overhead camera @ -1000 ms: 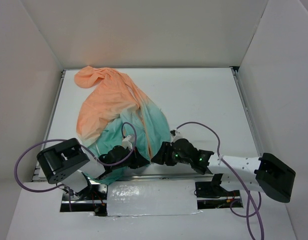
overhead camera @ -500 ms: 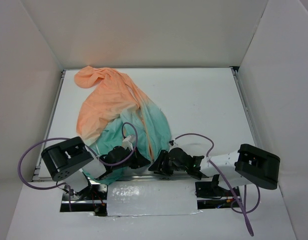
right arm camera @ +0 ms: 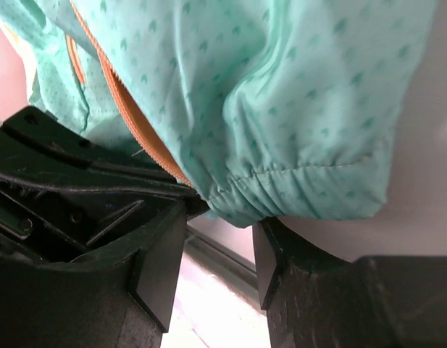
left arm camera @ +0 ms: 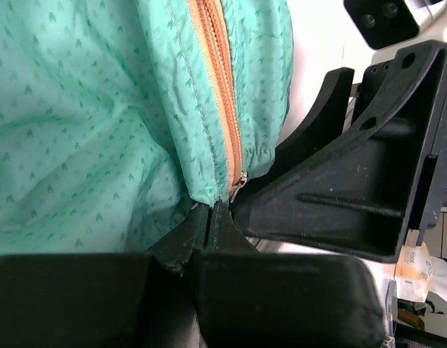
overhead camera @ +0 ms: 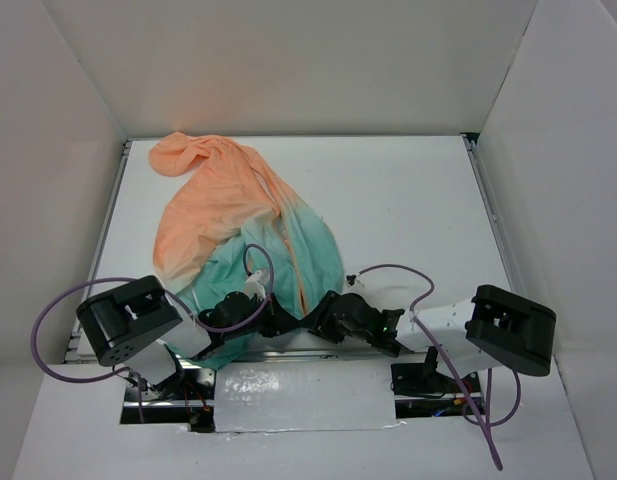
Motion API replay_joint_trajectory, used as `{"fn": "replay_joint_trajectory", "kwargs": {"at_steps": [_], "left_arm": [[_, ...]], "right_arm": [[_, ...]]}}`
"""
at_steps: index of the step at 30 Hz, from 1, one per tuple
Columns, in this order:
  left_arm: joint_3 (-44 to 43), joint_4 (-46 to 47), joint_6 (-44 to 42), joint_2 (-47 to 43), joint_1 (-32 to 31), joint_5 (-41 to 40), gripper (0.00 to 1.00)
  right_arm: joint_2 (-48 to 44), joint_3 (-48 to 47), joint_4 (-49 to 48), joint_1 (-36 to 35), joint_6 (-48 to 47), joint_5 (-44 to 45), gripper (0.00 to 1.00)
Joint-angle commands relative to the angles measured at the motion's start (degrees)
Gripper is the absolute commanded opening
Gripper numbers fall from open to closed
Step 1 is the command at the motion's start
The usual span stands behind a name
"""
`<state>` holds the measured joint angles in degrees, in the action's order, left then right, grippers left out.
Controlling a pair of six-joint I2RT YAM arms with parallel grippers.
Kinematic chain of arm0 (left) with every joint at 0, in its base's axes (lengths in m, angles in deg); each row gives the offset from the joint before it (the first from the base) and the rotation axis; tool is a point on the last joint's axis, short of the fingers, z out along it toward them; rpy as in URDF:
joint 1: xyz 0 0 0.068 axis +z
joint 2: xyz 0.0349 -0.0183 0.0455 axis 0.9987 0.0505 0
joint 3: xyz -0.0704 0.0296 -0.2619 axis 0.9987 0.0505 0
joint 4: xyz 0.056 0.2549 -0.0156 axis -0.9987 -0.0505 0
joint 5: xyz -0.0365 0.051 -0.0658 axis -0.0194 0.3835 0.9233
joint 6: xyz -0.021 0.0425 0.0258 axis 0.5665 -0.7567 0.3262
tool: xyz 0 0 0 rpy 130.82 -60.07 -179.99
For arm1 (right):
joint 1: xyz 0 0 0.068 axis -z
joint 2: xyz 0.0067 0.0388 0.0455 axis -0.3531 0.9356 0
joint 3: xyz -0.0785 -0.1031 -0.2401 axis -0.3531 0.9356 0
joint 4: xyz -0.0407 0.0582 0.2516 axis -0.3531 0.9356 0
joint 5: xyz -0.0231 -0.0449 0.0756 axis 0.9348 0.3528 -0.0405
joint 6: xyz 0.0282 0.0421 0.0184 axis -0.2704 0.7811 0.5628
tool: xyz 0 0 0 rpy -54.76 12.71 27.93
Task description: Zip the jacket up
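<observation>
The jacket lies on the table, peach-orange hood at the far left fading to a teal hem at the near edge. In the left wrist view, my left gripper is shut on the teal hem just below the orange zipper, whose small metal slider sits at the bottom end. My right gripper stands open right beside it, with the gathered hem resting over its fingertips. The two grippers nearly touch at the hem.
White walls enclose the table on three sides. A metal rail runs along the near edge under the grippers. Purple cables loop off both arms. The left gripper's black body fills the right wrist view's left side.
The right arm has folded in, its elbow swinging left and up, lowering and turning its gripper beside the left gripper at the hem. The left arm has barely moved.
</observation>
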<state>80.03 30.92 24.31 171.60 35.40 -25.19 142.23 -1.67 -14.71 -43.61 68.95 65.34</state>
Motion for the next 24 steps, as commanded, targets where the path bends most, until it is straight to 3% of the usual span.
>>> {"fn": "replay_joint_trajectory", "kwargs": {"at_steps": [1,11,19,24], "left_arm": [[-0.33,3.25,-0.20,-0.93,-0.50,0.90,0.00],[-0.42,4.74,0.15,0.48,-0.50,1.52,0.00],[-0.51,4.83,0.15,0.57,-0.50,1.61,0.00],[-0.60,5.62,0.33,1.27,-0.59,1.78,0.00]], "right_arm": [[-0.52,1.44,4.86,-0.31,0.42,4.35,0.49],[-1.76,3.63,0.73,-0.40,0.24,4.87,0.36],[-1.32,5.30,-6.10,-0.31,0.60,3.65,0.35],[-1.23,7.33,-10.43,-0.40,1.30,3.12,0.42]]}}
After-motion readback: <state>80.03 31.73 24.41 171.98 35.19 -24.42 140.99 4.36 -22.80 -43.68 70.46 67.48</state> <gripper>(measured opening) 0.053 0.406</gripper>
